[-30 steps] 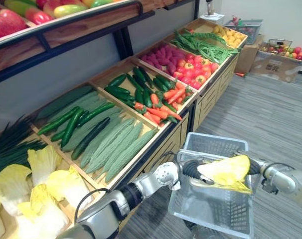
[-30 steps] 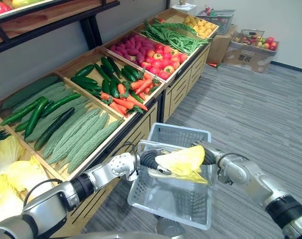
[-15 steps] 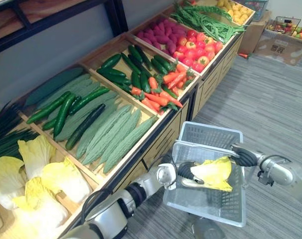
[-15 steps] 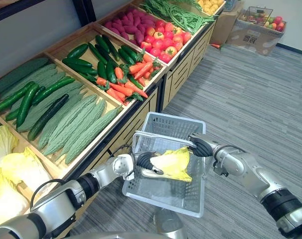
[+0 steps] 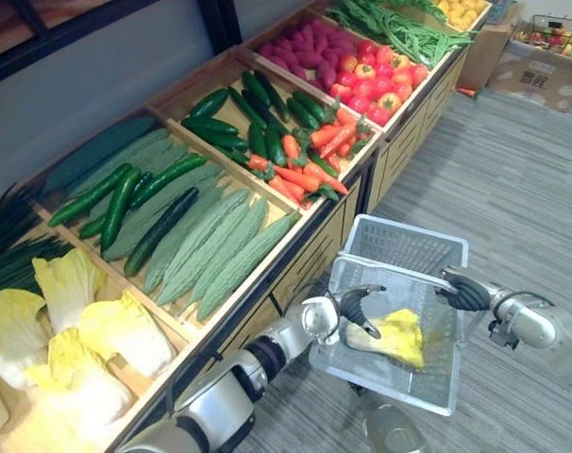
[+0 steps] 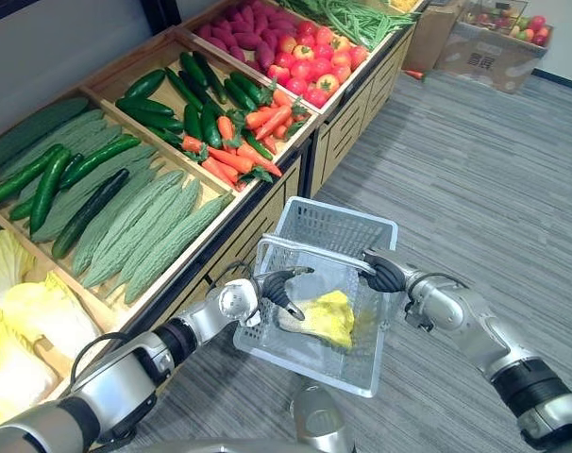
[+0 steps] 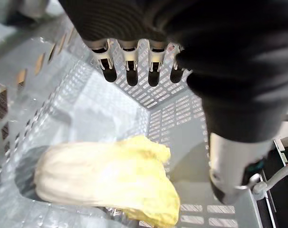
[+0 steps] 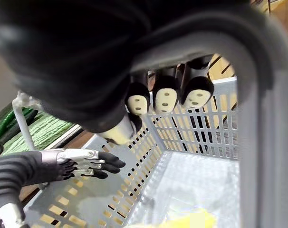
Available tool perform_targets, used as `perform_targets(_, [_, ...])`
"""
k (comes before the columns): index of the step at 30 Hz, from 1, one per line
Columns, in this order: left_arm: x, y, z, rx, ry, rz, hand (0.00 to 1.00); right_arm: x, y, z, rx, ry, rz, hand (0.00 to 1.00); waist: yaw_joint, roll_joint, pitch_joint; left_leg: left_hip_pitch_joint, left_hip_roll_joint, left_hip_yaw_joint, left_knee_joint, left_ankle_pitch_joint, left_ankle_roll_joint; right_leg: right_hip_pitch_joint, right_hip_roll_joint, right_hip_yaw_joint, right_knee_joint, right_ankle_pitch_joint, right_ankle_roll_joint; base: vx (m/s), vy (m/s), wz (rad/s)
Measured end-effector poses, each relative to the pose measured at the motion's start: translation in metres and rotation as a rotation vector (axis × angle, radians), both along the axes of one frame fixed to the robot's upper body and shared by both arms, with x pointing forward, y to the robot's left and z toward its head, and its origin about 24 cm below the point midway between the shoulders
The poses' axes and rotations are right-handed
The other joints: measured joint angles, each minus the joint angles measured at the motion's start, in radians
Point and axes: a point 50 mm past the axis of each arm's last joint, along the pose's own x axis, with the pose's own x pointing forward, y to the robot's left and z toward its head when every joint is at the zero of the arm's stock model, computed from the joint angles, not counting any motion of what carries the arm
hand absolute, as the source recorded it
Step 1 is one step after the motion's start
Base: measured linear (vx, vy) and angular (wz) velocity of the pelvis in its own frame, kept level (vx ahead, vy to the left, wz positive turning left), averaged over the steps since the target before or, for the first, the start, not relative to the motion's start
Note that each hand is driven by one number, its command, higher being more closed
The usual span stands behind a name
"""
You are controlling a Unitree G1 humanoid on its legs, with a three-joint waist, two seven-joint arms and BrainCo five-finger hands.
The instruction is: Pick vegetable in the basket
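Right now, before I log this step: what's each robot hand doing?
Left robot hand: open, holding nothing, above the napa cabbage in the basket.
Right robot hand: closed on the basket handle.

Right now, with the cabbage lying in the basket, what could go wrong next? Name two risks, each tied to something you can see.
1. The left hand hovers open over the cabbage, close to the basket wall. As it pulls out, its fingers might snag the mesh or the handle.
2. The right hand alone grips the handle, and the cabbage lies toward the basket's near end, so the basket could tilt.
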Motion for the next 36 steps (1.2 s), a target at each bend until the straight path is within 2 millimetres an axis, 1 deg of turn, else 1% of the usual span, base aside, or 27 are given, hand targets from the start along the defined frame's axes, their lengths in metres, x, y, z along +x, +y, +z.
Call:
perform_targets(2, [0.000,-0.004,0.005,-0.028,-0.010,-0.010,0.00,0.000,-0.007,-0.004,0.006,0.007,-0.051,1.00,0.002,-0.001,0.000,-0.012,-0.001,-0.023,0.002,-0.001,0.005,0.000,-0.010,-0.019,0.000,0.000,0.000,-0.05,-0.068,0.34])
perform_targets(4, [0.000,-0.010,0.016,-0.064,-0.040,-0.032,0.00,0.000,-0.016,-0.011,0.012,0.024,-0.111,1.00,0.007,0.000,0.000,-0.025,-0.001,-0.048,0.006,-0.001,0.012,0.001,-0.021,-0.039,0.000,0.000,0.000,-0.05,-0.060,0.39])
perform_targets(5, [-0.003,-0.015,0.028,-0.129,-0.056,-0.052,0.00,-0.003,-0.025,-0.018,0.017,0.045,-0.168,1.00,0.009,0.000,0.000,-0.037,-0.001,-0.075,0.009,0.001,0.017,0.006,-0.030,-0.062,0.000,0.000,0.000,-0.05,-0.058,0.40])
perform_targets(6, [-0.005,-0.017,0.033,-0.162,-0.061,-0.064,0.00,-0.004,-0.028,-0.022,0.015,0.054,-0.193,1.00,0.011,0.001,0.000,-0.042,0.000,-0.088,0.011,0.001,0.018,0.008,-0.034,-0.070,0.000,0.000,0.000,-0.05,-0.070,0.53])
perform_targets(7, [-0.011,-0.021,0.044,-0.243,-0.059,-0.085,0.00,-0.009,-0.038,-0.032,0.018,0.086,-0.262,1.00,0.025,0.001,0.000,-0.045,0.003,-0.108,0.017,0.001,0.020,0.018,-0.040,-0.088,0.000,0.000,0.000,-0.04,-0.060,0.37])
perform_targets(8, [-0.013,-0.023,0.047,-0.285,-0.044,-0.089,0.00,-0.011,-0.042,-0.037,0.022,0.103,-0.296,1.00,0.032,0.003,-0.001,-0.046,0.004,-0.121,0.019,0.001,0.020,0.023,-0.041,-0.096,0.000,0.000,0.000,-0.04,-0.063,0.44])
perform_targets(10, [-0.028,-0.024,0.059,-0.415,-0.016,-0.120,0.00,-0.023,-0.060,-0.055,0.045,0.148,-0.429,1.00,0.035,0.010,-0.002,-0.060,0.005,-0.175,0.022,0.001,0.029,0.044,-0.056,-0.144,0.000,-0.003,-0.003,-0.06,-0.064,0.60])
perform_targets(12, [-0.045,-0.016,0.070,-0.573,0.024,-0.118,0.00,-0.041,-0.078,-0.074,0.120,0.186,-0.607,1.00,0.047,0.012,-0.002,-0.076,0.001,-0.223,0.025,0.004,0.040,0.060,-0.074,-0.185,0.000,-0.006,-0.001,-0.08,-0.048,0.65])
perform_targets(13, [-0.048,-0.012,0.074,-0.622,0.032,-0.104,0.00,-0.047,-0.082,-0.079,0.149,0.194,-0.662,1.00,0.050,0.013,-0.003,-0.078,0.001,-0.235,0.027,0.004,0.043,0.063,-0.080,-0.196,0.000,-0.007,-0.001,-0.08,-0.038,0.60])
perform_targets(15, [-0.056,0.007,0.084,-0.771,0.040,-0.029,0.00,-0.074,-0.097,-0.102,0.250,0.218,-0.883,1.00,0.066,0.016,-0.007,-0.098,-0.004,-0.296,0.036,0.009,0.056,0.086,-0.102,-0.250,0.000,-0.012,-0.002,-0.07,-0.023,0.73])
perform_targets(17, [-0.059,0.018,0.091,-0.824,0.027,0.001,0.00,-0.089,-0.103,-0.113,0.278,0.237,-0.982,1.00,0.074,0.019,-0.012,-0.109,-0.010,-0.337,0.036,0.013,0.063,0.099,-0.117,-0.286,0.000,-0.018,-0.003,-0.05,-0.005,0.68])
perform_targets(18, [-0.061,0.028,0.095,-0.867,0.021,0.030,0.00,-0.103,-0.107,-0.123,0.298,0.264,-1.058,1.00,0.087,0.018,-0.025,-0.122,-0.016,-0.365,0.035,0.017,0.071,0.104,-0.123,-0.313,0.000,-0.021,-0.005,-0.05,-0.009,0.71])
perform_targets(19, [-0.062,0.038,0.097,-0.912,0.017,0.073,0.00,-0.114,-0.110,-0.133,0.309,0.291,-1.125,1.00,0.097,0.016,-0.037,-0.134,-0.021,-0.392,0.036,0.022,0.077,0.108,-0.132,-0.338,0.000,-0.024,-0.005,-0.05,-0.006,0.69])
perform_targets(20, [-0.063,0.044,0.098,-0.929,0.009,0.099,0.00,-0.120,-0.111,-0.138,0.316,0.305,-1.156,1.00,0.102,0.014,-0.043,-0.140,-0.022,-0.404,0.035,0.024,0.081,0.111,-0.136,-0.353,0.000,-0.026,-0.006,-0.03,-0.010,0.61])
perform_targets(22, [-0.062,0.071,0.103,-0.996,-0.058,0.245,0.00,-0.145,-0.112,-0.160,0.333,0.376,-1.289,1.00,0.137,0.016,-0.066,-0.156,-0.036,-0.449,0.027,0.038,0.088,0.121,-0.151,-0.393,0.000,-0.031,-0.004,-0.02,-0.008,0.55])
perform_targets(23, [-0.061,0.079,0.104,-1.013,-0.079,0.291,0.00,-0.152,-0.111,-0.165,0.339,0.394,-1.321,1.00,0.142,0.014,-0.068,-0.159,-0.039,-0.461,0.021,0.043,0.090,0.125,-0.155,-0.406,0.000,-0.032,-0.004,-0.02,-0.016,0.56])
perform_targets(25, [-0.059,0.114,0.104,-1.056,-0.168,0.489,0.00,-0.169,-0.101,-0.182,0.378,0.450,-1.407,1.00,0.157,0.004,-0.078,-0.175,-0.054,-0.509,0.000,0.066,0.096,0.133,-0.170,-0.453,0.001,-0.038,-0.006,-0.02,-0.027,0.74])
perform_targets(26, [-0.059,0.134,0.103,-1.066,-0.230,0.620,0.00,-0.183,-0.099,-0.189,0.391,0.475,-1.480,1.00,0.170,-0.006,-0.084,-0.191,-0.067,-0.546,-0.016,0.083,0.099,0.135,-0.182,-0.488,0.001,-0.039,-0.004,-0.02,-0.036,0.72])
perform_targets(27, [-0.060,0.138,0.103,-1.069,-0.241,0.646,0.00,-0.186,-0.099,-0.190,0.395,0.482,-1.491,1.00,0.171,-0.008,-0.085,-0.195,-0.070,-0.557,-0.019,0.085,0.098,0.137,-0.184,-0.498,0.001,-0.041,-0.003,-0.02,-0.045,0.86])
perform_targets(28, [-0.061,0.151,0.101,-1.068,-0.285,0.734,0.00,-0.197,-0.095,-0.196,0.408,0.507,-1.531,1.00,0.176,-0.018,-0.090,-0.209,-0.078,-0.593,-0.030,0.100,0.101,0.142,-0.193,-0.532,0.004,-0.046,-0.003,-0.01,-0.040,0.74])
perform_targets(29, [-0.064,0.164,0.099,-1.066,-0.321,0.819,0.00,-0.206,-0.090,-0.201,0.418,0.521,-1.572,1.00,0.191,-0.032,-0.099,-0.217,-0.084,-0.615,-0.044,0.114,0.101,0.143,-0.197,-0.554,0.005,-0.049,-0.004,0.00,-0.042,0.71])
perform_targets(30, [-0.065,0.170,0.097,-1.068,-0.334,0.859,0.00,-0.211,-0.087,-0.204,0.423,0.532,-1.587,1.00,0.197,-0.038,-0.102,-0.217,-0.086,-0.621,-0.053,0.121,0.104,0.144,-0.198,-0.561,0.005,-0.049,-0.005,0.01,-0.044,0.50])
perform_targets(32, [-0.077,0.199,0.090,-1.072,-0.404,1.064,0.00,-0.222,-0.072,-0.214,0.461,0.561,-1.640,1.00,0.201,-0.062,-0.117,-0.216,-0.092,-0.656,-0.079,0.141,0.101,0.159,-0.201,-0.596,0.005,-0.056,-0.005,0.00,-0.035,0.42])
perform_targets(33, [-0.080,0.206,0.087,-1.064,-0.425,1.117,0.00,-0.224,-0.069,-0.216,0.470,0.564,-1.652,1.00,0.202,-0.068,-0.123,-0.216,-0.094,-0.662,-0.087,0.147,0.102,0.161,-0.201,-0.601,0.005,-0.058,-0.006,0.00,-0.029,0.31])
perform_targets(34, [-0.088,0.221,0.081,-1.033,-0.469,1.241,0.00,-0.230,-0.060,-0.220,0.496,0.571,-1.681,1.00,0.206,-0.083,-0.133,-0.214,-0.095,-0.669,-0.099,0.158,0.105,0.161,-0.201,-0.609,0.009,-0.063,-0.007,0.01,-0.023,0.18])
perform_targets(35, [-0.091,0.228,0.076,-1.008,-0.486,1.306,0.00,-0.232,-0.056,-0.222,0.501,0.573,-1.690,1.00,0.209,-0.090,-0.137,-0.211,-0.096,-0.671,-0.107,0.162,0.105,0.161,-0.201,-0.611,0.013,-0.065,-0.007,0.01,-0.023,0.15])
perform_targets(36, [-0.099,0.242,0.065,-0.973,-0.502,1.431,0.00,-0.236,-0.049,-0.225,0.512,0.577,-1.710,1.00,0.216,-0.099,-0.143,-0.206,-0.095,-0.675,-0.113,0.165,0.103,0.161,-0.201,-0.616,0.022,-0.071,-0.008,0.01,-0.014,0.11])
